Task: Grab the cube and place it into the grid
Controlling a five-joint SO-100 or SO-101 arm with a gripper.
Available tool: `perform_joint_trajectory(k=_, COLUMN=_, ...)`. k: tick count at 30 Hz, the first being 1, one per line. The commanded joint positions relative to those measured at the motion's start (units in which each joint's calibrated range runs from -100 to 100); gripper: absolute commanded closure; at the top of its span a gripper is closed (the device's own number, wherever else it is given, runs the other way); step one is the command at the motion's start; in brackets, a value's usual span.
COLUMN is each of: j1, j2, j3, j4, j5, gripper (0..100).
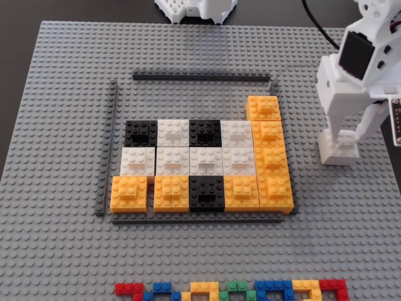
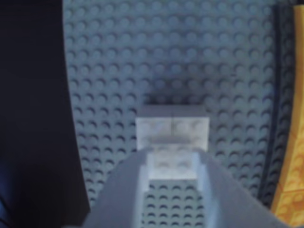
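Standing right of the grid point(image 1: 200, 164) of black, white, orange blocks, the fingers point(image 1: 339, 145) grip the cube point(image 2: 172, 130).

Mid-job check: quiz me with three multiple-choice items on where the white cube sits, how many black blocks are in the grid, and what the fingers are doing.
1. Where is the cube?
A. Inside the grid
B. On the baseplate, right of the grid in the fixed view
C. Among the small coloured bricks

2. How many black blocks are in the grid?
A. Three
B. Five
C. One

3. What are the fingers doing?
A. Hovering over the grid
B. Holding an orange block
C. Standing either side of the cube's raised top piece

Answers:
1. B. The cube stands on the baseplate outside the grid.
2. A. Three black blocks show.
3. C. The wrist view shows the fingers flanking that piece.
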Motion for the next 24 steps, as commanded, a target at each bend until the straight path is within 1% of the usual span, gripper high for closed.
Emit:
perform_joint_trajectory(k=1, j1=0.54, j2=-2.07, j3=0.57, j4=-0.95, j5=0.73, gripper=95)
perform_joint_trajectory(k=10, j1=1.35, j2=-6.20, j3=4.29, j4=-1.20, j5=0.98, gripper=96)
perform_joint_trajectory(k=24, j1=1.35, j2=-24.34, j3=0.21, j4=4.66, j5=1.07, gripper=96)
